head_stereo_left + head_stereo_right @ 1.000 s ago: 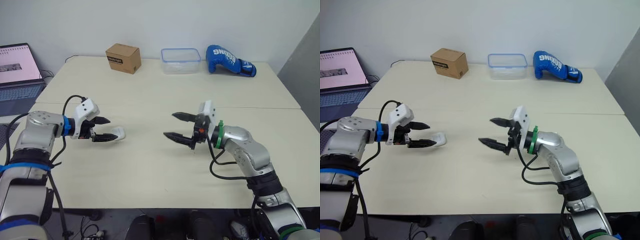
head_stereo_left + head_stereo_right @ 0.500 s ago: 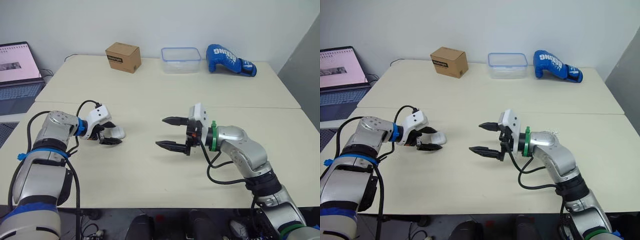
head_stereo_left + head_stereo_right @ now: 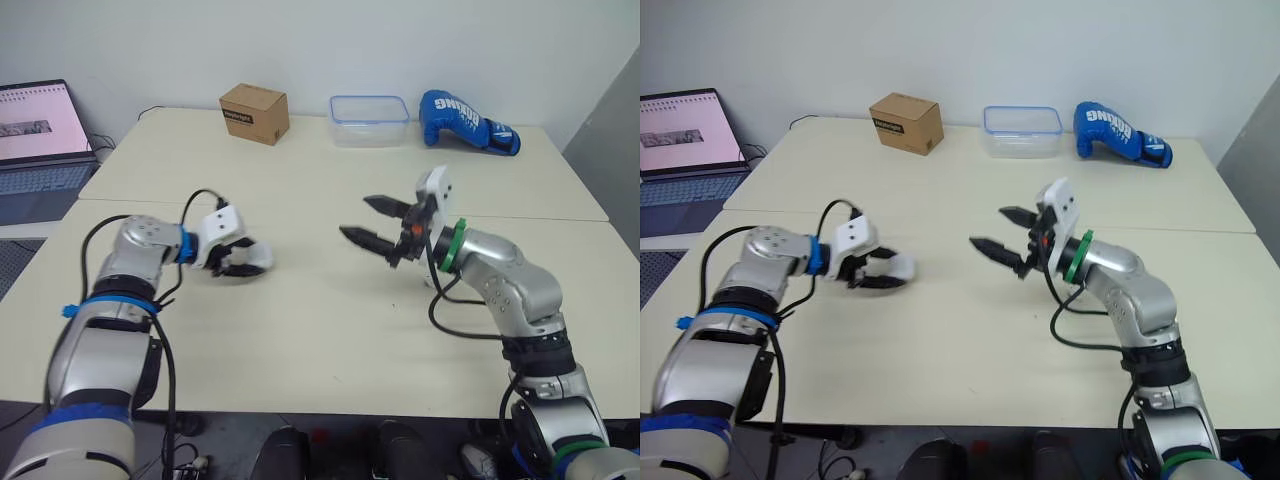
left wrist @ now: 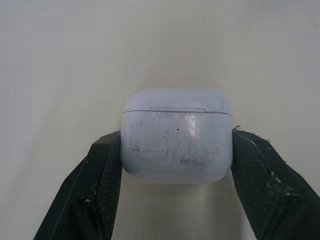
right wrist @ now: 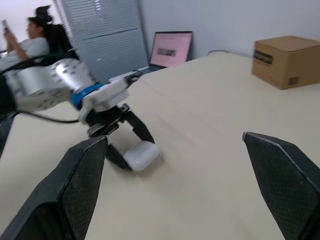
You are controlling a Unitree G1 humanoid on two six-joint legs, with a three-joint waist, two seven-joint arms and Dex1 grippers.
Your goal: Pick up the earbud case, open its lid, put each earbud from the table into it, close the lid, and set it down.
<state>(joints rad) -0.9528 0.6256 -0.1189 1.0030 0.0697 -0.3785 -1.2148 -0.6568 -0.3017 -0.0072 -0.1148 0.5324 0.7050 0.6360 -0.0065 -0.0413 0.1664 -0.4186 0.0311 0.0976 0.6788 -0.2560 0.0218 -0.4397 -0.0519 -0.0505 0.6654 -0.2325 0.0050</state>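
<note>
**Robot takes hold of earbud case.** We found the left hand (image 3: 243, 263) clamped on the white earbud case (image 4: 177, 137), one black finger pressed to each side and the lid shut along its seam. The case sat low over the left part of the cream counter (image 3: 330, 330); whether it touched the surface we could not tell. The right hand (image 3: 355, 217) hung above the counter's middle, well apart from the case. Its two fingers were spread wide, holding nothing and pointing toward the left hand. Along the far edge stood a cardboard box (image 3: 254, 113), a clear plastic container (image 3: 369, 107) and a blue boxing glove (image 3: 468, 121). A laptop (image 3: 38, 135) glowed beyond the counter's left end.
</note>
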